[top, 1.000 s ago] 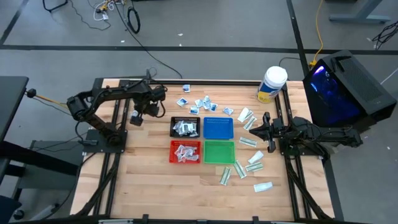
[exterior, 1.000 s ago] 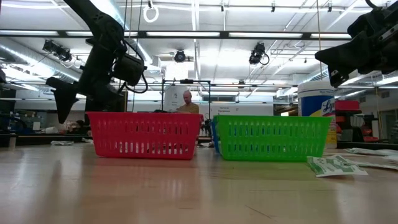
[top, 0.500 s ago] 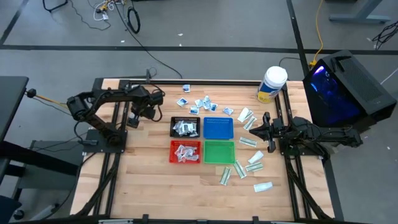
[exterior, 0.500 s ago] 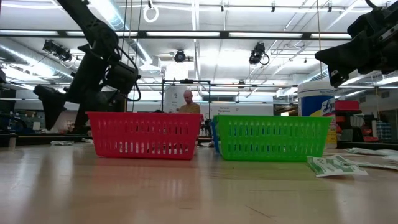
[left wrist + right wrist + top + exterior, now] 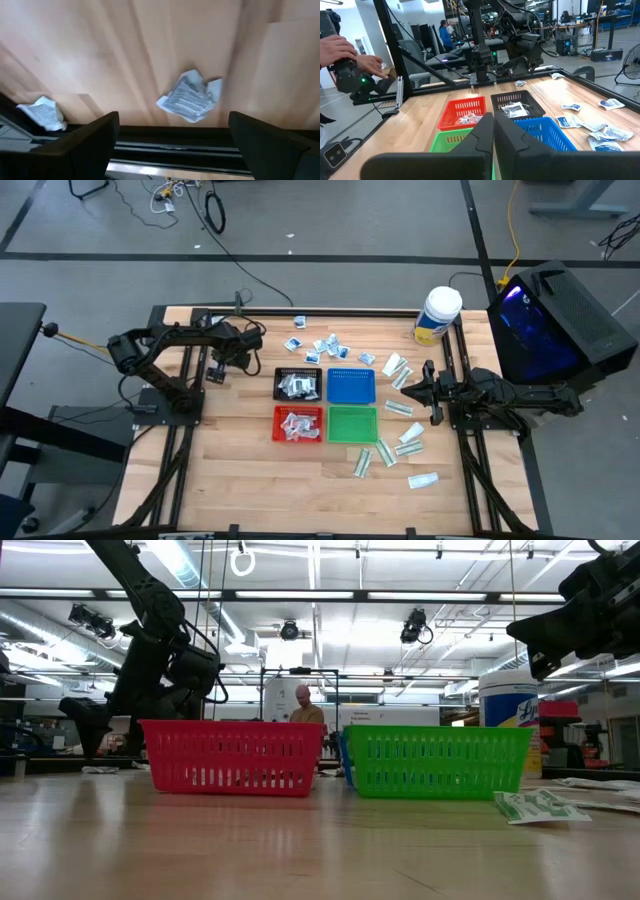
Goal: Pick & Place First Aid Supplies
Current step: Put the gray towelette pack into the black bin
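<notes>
Hanging over the wooden tabletop (image 5: 240, 470) near its far left side, the left pincer (image 5: 216, 370) has its two dark fingers (image 5: 85, 145) spread wide with nothing between them. Its wrist view looks down on one crumpled white packet with bluish print (image 5: 190, 96) lying on the wood between the fingers, and another crumpled packet (image 5: 44, 112) off to one side.

The right pincer (image 5: 407, 388) waits over the right side of the tabletop, its fingers pressed together and holding nothing.

Four small mesh trays sit in a square in the middle. The black tray (image 5: 298, 384) and the red tray (image 5: 298, 424) each hold a little pile of packets. The blue tray (image 5: 351, 386) and the green tray (image 5: 352, 424) look bare inside.

More squarish white-and-blue packets (image 5: 325, 346) lie loose just beyond the black and blue trays. Longer white-and-green packets (image 5: 400, 408) lie scattered to the right of the trays, near the right pincer. A big white jar with a yellow label (image 5: 437, 316) stands at the far right corner.

In the right wrist view, a person's hands (image 5: 350, 55) hold a dark device beside the tabletop.
</notes>
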Motion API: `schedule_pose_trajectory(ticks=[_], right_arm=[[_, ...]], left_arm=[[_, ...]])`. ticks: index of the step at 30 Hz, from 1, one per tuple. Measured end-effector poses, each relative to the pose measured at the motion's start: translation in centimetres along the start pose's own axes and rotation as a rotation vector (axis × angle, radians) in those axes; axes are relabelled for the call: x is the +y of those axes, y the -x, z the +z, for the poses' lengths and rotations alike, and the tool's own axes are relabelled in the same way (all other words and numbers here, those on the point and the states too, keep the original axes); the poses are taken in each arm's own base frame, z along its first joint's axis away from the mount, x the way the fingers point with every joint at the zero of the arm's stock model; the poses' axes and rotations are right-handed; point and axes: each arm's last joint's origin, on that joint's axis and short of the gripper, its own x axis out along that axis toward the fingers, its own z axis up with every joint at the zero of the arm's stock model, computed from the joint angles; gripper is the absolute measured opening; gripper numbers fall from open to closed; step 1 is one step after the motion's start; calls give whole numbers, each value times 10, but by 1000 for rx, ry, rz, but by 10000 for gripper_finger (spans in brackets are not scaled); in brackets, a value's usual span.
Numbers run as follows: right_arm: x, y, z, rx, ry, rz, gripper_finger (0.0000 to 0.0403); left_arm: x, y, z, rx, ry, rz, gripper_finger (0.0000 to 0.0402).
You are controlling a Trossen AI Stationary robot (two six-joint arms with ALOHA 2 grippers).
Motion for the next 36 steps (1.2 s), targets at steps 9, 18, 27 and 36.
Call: schedule_pose_trajectory(ticks=[9,18,27,36], right_arm=[[0,0,0,0,0,0,18],[0,0,0,0,0,0,18],[0,0,0,0,0,0,18],[0,0,0,0,0,0,18]], left_arm=[[-9,-8,-2,2,-25,-50,383],[-15,-16,-3,-3,-33,-67,383],[-11,-17,-2,-71,-79,-92,379],[-12,-17,-1,-98,-97,-116,350]])
